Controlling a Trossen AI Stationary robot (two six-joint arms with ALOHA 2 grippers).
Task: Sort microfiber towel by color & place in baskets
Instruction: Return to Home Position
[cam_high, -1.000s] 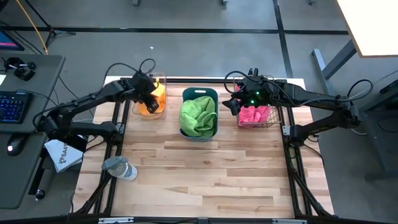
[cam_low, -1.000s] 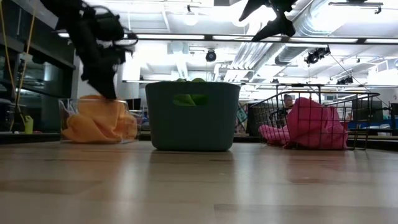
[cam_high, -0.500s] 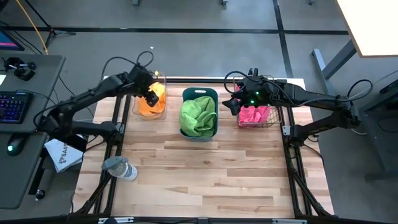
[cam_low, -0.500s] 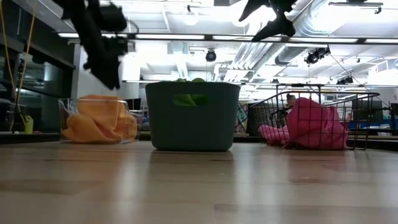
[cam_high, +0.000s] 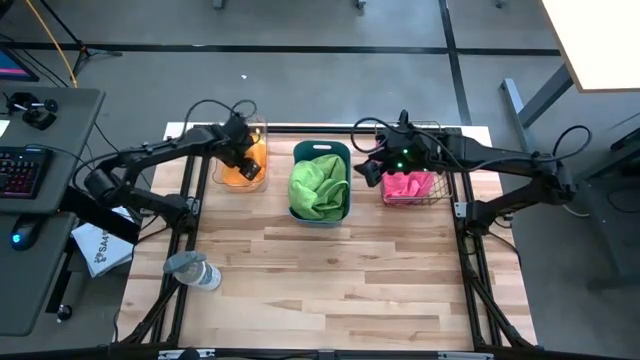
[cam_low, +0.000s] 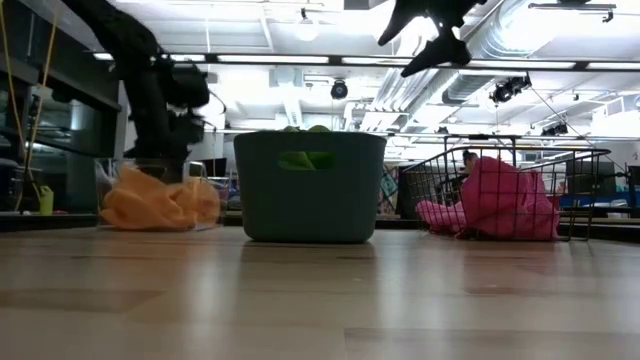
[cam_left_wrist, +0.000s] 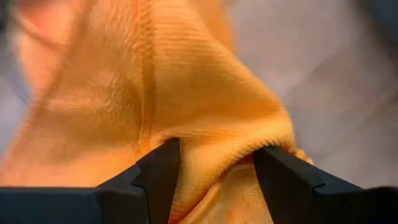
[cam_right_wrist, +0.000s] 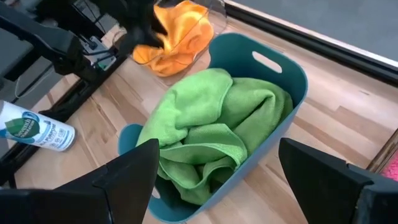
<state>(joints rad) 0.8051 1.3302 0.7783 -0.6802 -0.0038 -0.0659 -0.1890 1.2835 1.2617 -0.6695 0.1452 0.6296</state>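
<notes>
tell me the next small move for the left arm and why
Probably lift the open left tool straight up: it sits low in the clear bin with the orange cloth bulging between its fingers. The green cloth is in the teal tub, the pink cloth in the wire basket.

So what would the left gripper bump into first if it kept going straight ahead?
The orange cloth in the clear bin. It fills the left wrist view right at the left gripper, seemingly touching.
</notes>
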